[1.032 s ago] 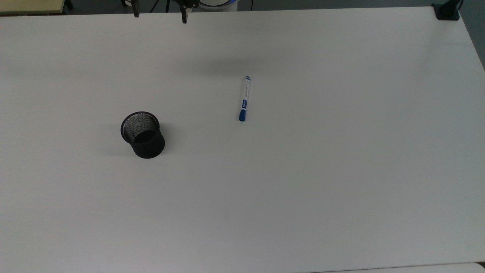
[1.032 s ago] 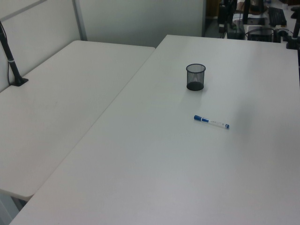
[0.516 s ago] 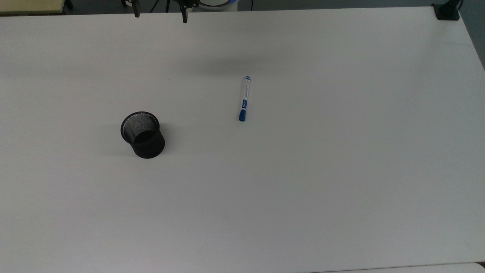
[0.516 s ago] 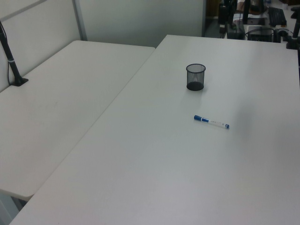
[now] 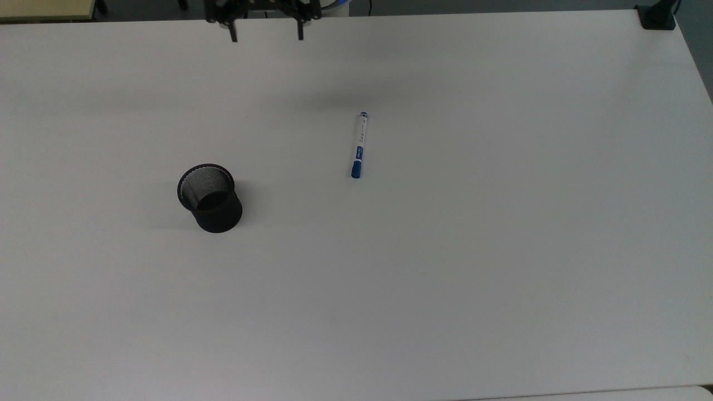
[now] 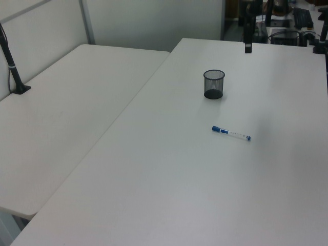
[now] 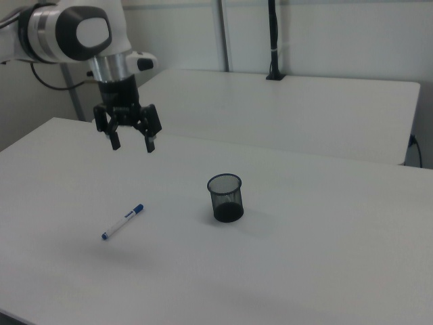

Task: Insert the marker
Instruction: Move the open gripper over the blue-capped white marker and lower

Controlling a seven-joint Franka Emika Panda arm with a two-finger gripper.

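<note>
The marker [image 5: 359,145] [image 6: 231,133] [image 7: 122,221] lies flat on the white table, white barrel with a blue cap. A black mesh cup [image 5: 209,197] [image 6: 213,84] [image 7: 224,198] stands upright and empty, some way to the top view's left of the marker. My gripper [image 5: 267,37] [image 7: 132,145] hangs open high above the table's far edge in the top view, well away from both, with nothing between its fingers. In the left view one finger [image 6: 248,47] hangs beyond the cup.
A second white table [image 6: 61,118] adjoins this one on the left view's left, with a black pole clamp [image 6: 15,77] on it. Another black clamp [image 5: 656,15] sits at the top view's far right corner.
The gripper has moved down into view and to the top view's right, its fingers now lower over the far table edge. Marker and cup have not moved.
</note>
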